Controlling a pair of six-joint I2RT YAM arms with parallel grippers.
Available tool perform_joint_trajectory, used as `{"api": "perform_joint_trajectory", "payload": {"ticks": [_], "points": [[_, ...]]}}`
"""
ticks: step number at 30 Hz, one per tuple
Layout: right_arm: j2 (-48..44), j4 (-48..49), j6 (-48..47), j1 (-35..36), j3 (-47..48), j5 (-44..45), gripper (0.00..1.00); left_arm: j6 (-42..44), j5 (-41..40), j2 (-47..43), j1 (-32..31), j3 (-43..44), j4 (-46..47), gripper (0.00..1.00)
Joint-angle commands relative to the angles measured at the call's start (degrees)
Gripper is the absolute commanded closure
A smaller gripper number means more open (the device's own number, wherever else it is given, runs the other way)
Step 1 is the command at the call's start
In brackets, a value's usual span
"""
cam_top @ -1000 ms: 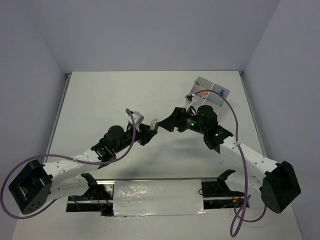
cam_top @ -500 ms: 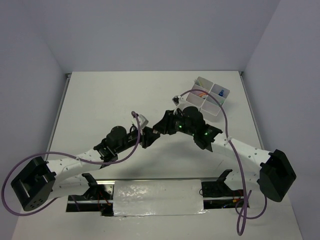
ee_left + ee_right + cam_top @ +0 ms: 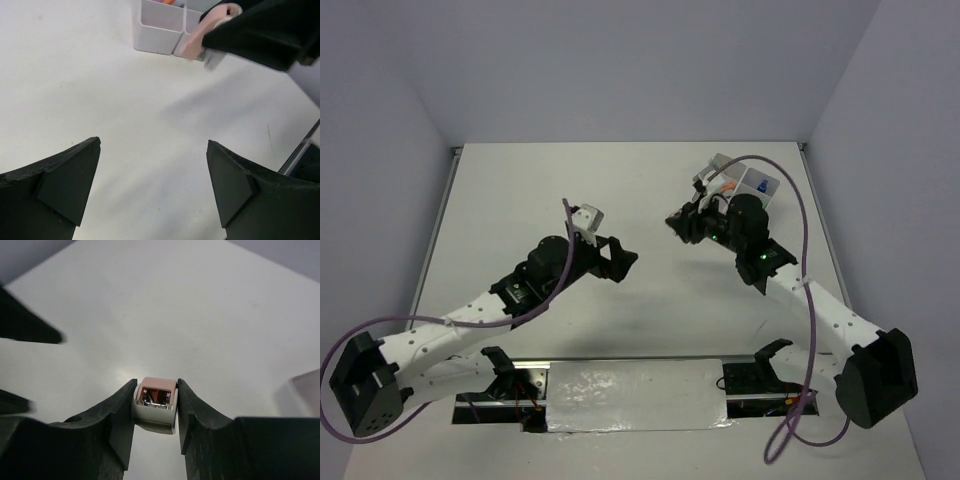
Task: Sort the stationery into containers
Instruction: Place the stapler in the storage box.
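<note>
A small pink and white stationery piece [image 3: 155, 403] with metal inside sits pinched between the fingers of my right gripper [image 3: 156, 383], held in the air above the table. In the left wrist view the same piece [image 3: 210, 39] hangs just in front of the white divided container [image 3: 159, 31]. From above, my right gripper [image 3: 678, 221] is just left of the container [image 3: 722, 163], which holds an orange item [image 3: 725, 188] and a blue item [image 3: 761, 184]. My left gripper [image 3: 621, 258] stands wide open and empty [image 3: 153, 172], apart from the piece.
The right arm and its purple cable [image 3: 800, 215] cover part of the container. A corner of the container [image 3: 306, 389] shows at the right edge of the right wrist view. The left gripper's fingers [image 3: 30, 331] show at that view's left edge. The table's side rails [image 3: 438, 225] bound the white surface.
The two grippers met at mid-table; the right one shut on the piece, the left one let go and opened. The right arm then carried it back right toward the container.
</note>
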Motion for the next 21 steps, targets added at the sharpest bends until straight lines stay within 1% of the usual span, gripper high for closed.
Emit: {"api": "perform_joint_trajectory", "payload": {"ticks": [1,2,3,4,6,8,9,10,12,13,15,19,21], "points": [[2.65,0.17,-21.93,-9.82,3.4,-10.78,1.0,-7.39,-8.71,-6.52,-0.12,3.73,-14.26,0.01],[4.58,-0.8,-24.06,-11.23,4.47,-10.82,1.0,-8.53,-9.96,-7.76,-0.04,3.74,-16.72,0.01],[8.08,-2.55,-26.44,-12.12,6.83,-6.9,1.0,-10.29,-11.01,-10.56,-0.12,3.74,-21.71,0.01],[9.68,-3.52,-29.94,-12.3,8.16,-3.9,1.0,-10.91,-11.72,-12.15,-0.04,3.22,-23.41,0.01],[13.56,-5.2,-33.91,-14.05,9.74,-1.86,1.0,-10.39,-11.03,-16.8,-0.04,2.25,-26.32,0.01],[15.5,-6.07,-38.4,-16.07,9.93,-3.16,1.0,-10.56,-11.81,-19.71,-0.04,1.11,-28.6,0.01],[15.85,-6.51,-40.33,-19.3,9.67,-5.61,1.0,-10.57,-12.16,-22.25,-0.12,0.75,-30.7,0.01],[15.85,-6.78,-41.91,-20.73,9.32,-9.81,1.0,-11.18,-12.95,-23.41,-0.3,0.4,-31.77,0.01],[15.33,-4.68,-44.38,-23.71,6.78,-11.6,1.0,-12.76,-13.75,-26.39,-0.47,-0.91,-32.83,0.01],[14.89,-2.24,-44.3,-24.25,5.89,-11.87,1.0,-13.29,-13.66,-27.28,-0.74,-1.53,-32.83,0.01],[15.23,-1.07,-45.0,-25.13,4.65,-11.87,1.0,-13.64,-13.66,-29.12,-1.44,-3.11,-32.75,0.01],[20.23,-7.12,-47.81,-26.19,8.08,-8.27,1.0,-13.38,-12.43,-27.82,-2.14,-3.03,-31.78,0.01],[21.47,-6.44,-47.82,-26.63,8.0,-5.55,1.0,-13.2,-12.52,-26.07,-2.58,-2.77,-31.6,0.01]]}}
